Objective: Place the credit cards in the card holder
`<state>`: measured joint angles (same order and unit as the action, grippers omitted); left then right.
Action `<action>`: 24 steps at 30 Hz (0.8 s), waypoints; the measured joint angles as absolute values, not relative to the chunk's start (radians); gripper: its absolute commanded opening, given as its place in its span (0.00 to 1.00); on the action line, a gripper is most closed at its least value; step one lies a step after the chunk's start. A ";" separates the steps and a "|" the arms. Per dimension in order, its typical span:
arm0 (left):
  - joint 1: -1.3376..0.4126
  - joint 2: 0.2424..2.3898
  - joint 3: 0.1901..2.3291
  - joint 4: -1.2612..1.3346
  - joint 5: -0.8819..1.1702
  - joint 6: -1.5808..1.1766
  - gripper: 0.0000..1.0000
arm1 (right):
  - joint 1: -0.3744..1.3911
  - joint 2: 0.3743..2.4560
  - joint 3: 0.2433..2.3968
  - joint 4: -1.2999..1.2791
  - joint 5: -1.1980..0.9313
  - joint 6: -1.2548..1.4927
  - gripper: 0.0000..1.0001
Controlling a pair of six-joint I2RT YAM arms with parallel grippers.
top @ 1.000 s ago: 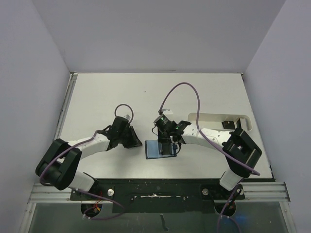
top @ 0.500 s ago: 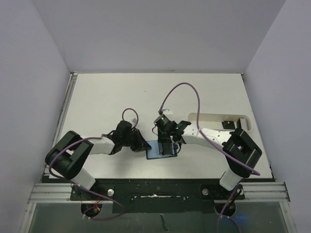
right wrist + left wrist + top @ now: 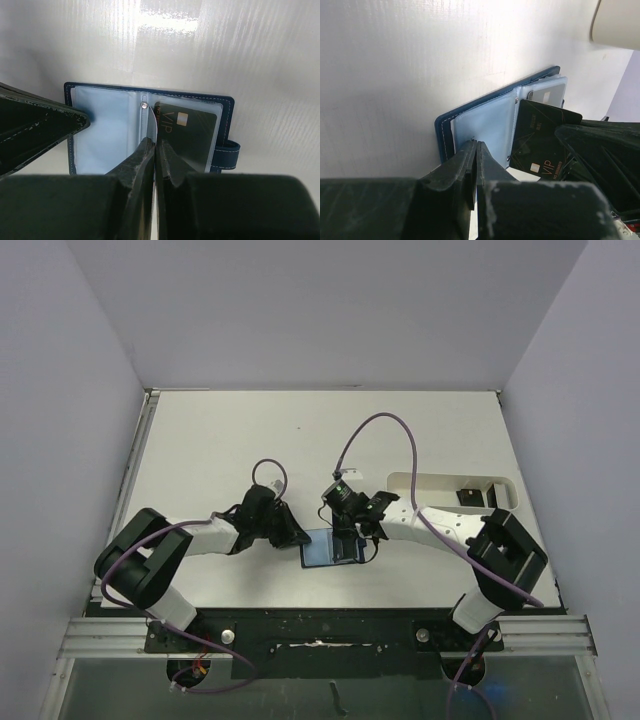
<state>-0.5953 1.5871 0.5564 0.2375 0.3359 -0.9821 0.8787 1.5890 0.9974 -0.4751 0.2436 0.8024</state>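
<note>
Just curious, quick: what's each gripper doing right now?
Left gripper: closed, tips on the holder; grip unclear.
Right gripper: closed, pinching a black card.

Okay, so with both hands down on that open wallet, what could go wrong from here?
The black card sits skewed, seemingly only partly pocketed; the right hand, shut on a second black card, may tug it loose.
The left hand, shut, meets only the left page's edge, so the holder may slide or fold.
Both hands crowd the holder and may collide.
</note>
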 measured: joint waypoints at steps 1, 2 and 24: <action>-0.595 1.587 0.557 0.236 0.335 -0.982 0.02 | 0.879 1.589 0.997 -0.476 0.245 0.802 0.00; -0.595 1.587 0.557 0.235 0.334 -0.982 0.02 | 0.879 1.589 0.997 -0.476 0.245 0.802 0.00; -0.594 1.503 0.587 0.072 0.277 -0.934 0.28 | 0.668 1.467 0.781 -0.142 -0.134 0.759 0.00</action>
